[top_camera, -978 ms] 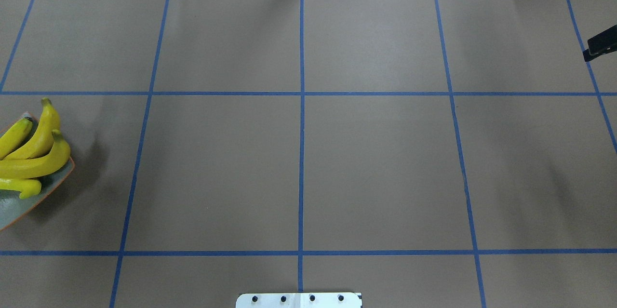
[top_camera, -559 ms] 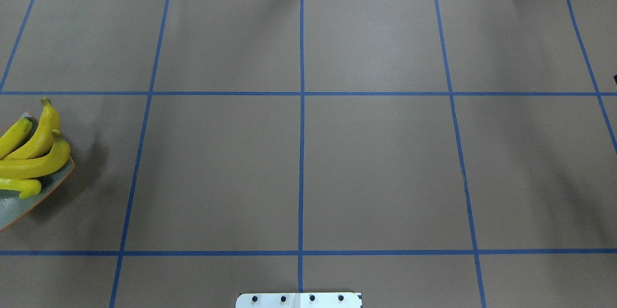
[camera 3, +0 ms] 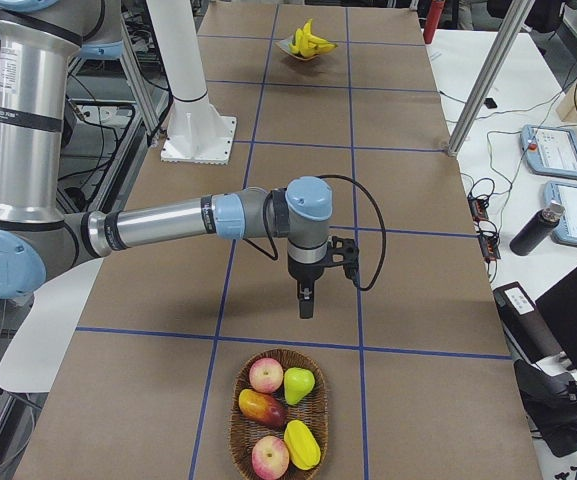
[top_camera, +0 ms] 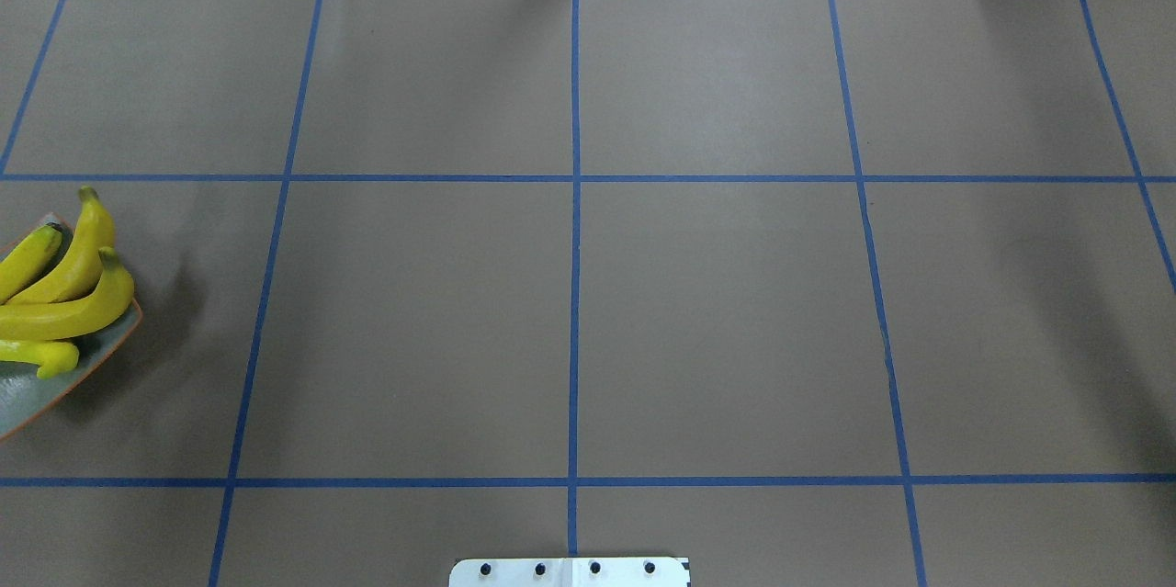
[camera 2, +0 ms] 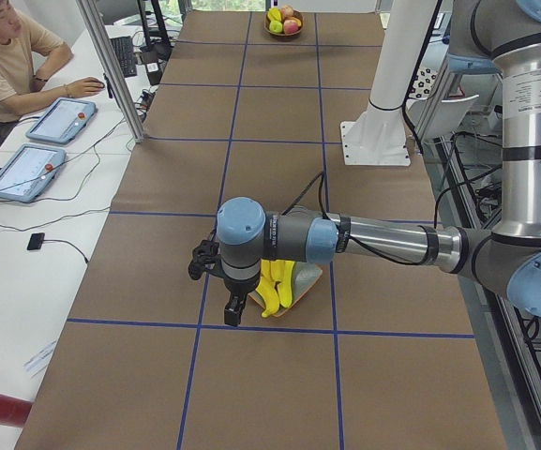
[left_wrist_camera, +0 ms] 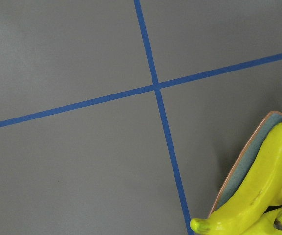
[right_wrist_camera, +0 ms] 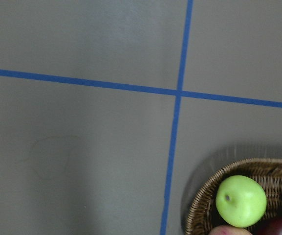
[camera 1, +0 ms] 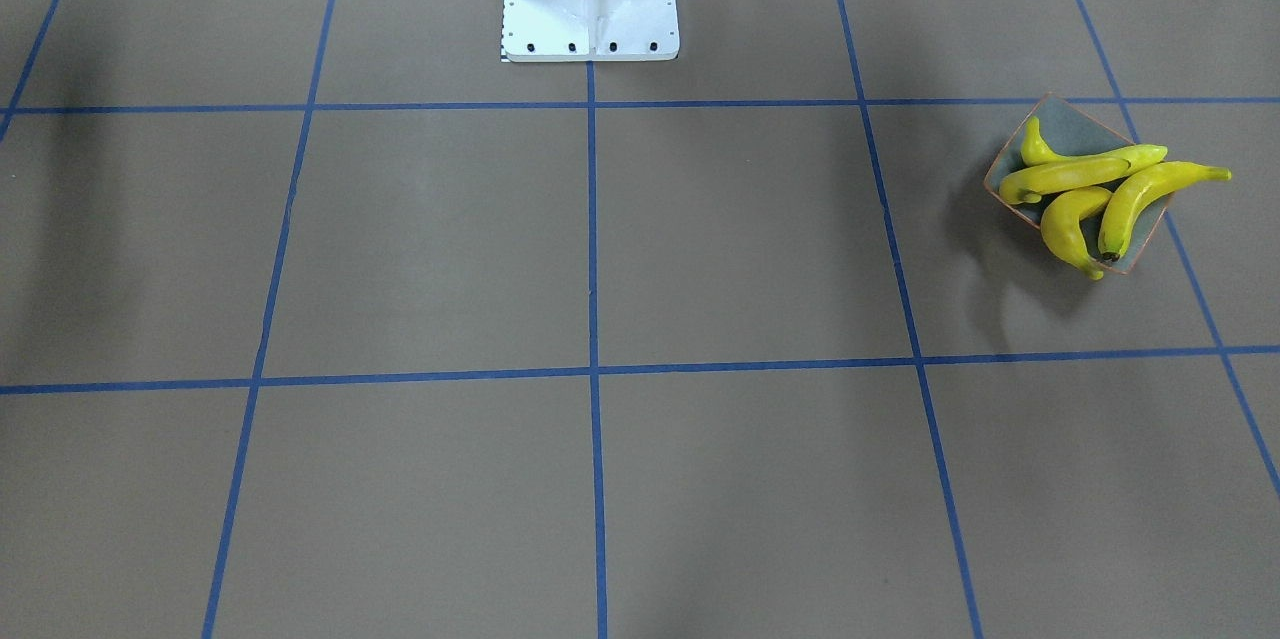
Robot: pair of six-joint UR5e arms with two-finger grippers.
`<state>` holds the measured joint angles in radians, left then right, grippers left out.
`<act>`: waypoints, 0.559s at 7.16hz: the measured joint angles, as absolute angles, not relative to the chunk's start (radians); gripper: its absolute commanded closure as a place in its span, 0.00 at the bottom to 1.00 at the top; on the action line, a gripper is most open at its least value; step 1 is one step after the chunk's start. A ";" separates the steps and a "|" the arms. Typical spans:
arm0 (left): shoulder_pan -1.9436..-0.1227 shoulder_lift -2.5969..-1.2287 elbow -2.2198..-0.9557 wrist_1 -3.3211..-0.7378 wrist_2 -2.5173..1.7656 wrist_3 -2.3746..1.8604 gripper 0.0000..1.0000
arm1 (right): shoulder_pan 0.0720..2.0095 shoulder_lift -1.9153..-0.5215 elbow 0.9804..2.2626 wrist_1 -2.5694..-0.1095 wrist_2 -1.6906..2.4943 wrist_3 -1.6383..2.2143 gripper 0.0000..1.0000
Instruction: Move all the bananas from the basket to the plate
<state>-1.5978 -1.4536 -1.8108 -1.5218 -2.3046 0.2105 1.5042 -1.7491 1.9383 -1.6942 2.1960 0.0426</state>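
The left claw (camera 2: 235, 312) is seen only in the left side view. There it is pointed down over the tabletop (top_camera: 735, 311), just at 8 o'clock of the plate (camera 1: 1078, 129). How far it is parted cannot be told, and no object is seen in it. The right claw (camera 3: 306, 303) is seen only in the right side view, pointed down at 12 o'clock of the wicker basket (camera 3: 236, 400) and apart from it. Its opening likewise cannot be told, and nothing is seen gripped.

All four bananas (camera 1: 1090, 189) are piled on the plate, with several tips carried out over its rim. The plate is set at 3 o'clock in the front-facing view and at the 9 o'clock edge of the overhead view.

One second ago a dark part was seen at the 3 o'clock edge of the overhead view. At 0.6 s ago only a sliver of it was left, and now it is gone from that view. The bananas and the plate are found unmoved.

The plate is cut off by the overhead view's edge, while it is shown whole in the front-facing view. The basket, filled with fruit (camera 3: 266, 375), is shown only in the side views and at 5 o'clock in the right wrist view. One plate corner and banana ends are caught at 5 o'clock in the left wrist view.
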 measured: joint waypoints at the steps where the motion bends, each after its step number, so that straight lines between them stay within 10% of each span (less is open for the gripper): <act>1: -1.597 -1.441 -1.819 -1.522 -2.302 0.212 0.00 | 1.516 -1.772 1.937 -1.694 2.195 0.027 0.00; 4: -1.599 -1.416 -1.830 -1.522 -2.298 0.212 0.00 | 1.523 -1.785 1.935 -1.694 2.194 0.024 0.00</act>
